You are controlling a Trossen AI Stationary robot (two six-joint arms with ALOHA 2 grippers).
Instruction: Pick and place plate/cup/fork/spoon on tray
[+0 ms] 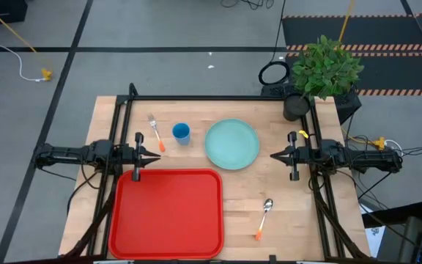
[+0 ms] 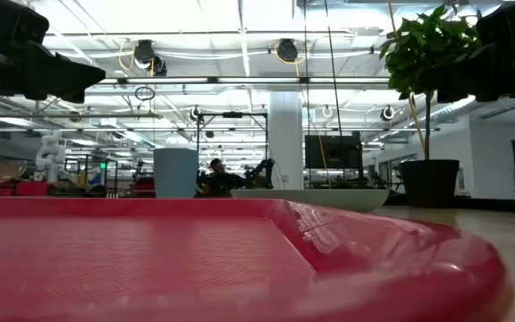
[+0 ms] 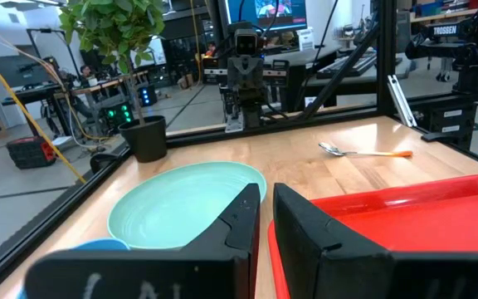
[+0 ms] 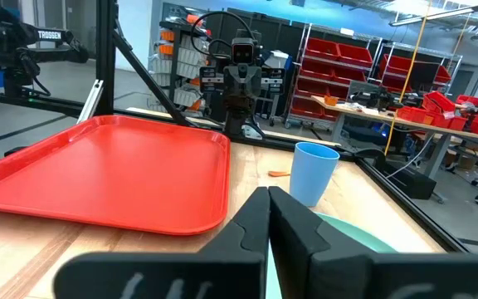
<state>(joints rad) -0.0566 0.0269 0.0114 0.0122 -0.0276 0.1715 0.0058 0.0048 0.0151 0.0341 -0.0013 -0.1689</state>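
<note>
The red tray [image 1: 167, 213] lies at the table's near left. Beyond it lie the orange-handled fork [image 1: 156, 132], the upright blue cup [image 1: 181, 133] and the mint plate [image 1: 232, 144]. The orange-handled spoon [image 1: 264, 218] lies right of the tray, near the front edge. My left gripper [image 1: 156, 156] hovers level over the tray's far left corner and points right. Its fingers [image 3: 247, 212] stand a narrow gap apart with nothing between them. My right gripper [image 1: 275, 155] hovers level just right of the plate and points left, shut on nothing [image 4: 266, 198].
A potted plant [image 1: 324, 70] stands at the table's far right corner. A black frame [image 1: 218, 97] runs along the far edge and down both sides. Bare wood [image 1: 291, 198] shows between the tray and the right arm, around the spoon.
</note>
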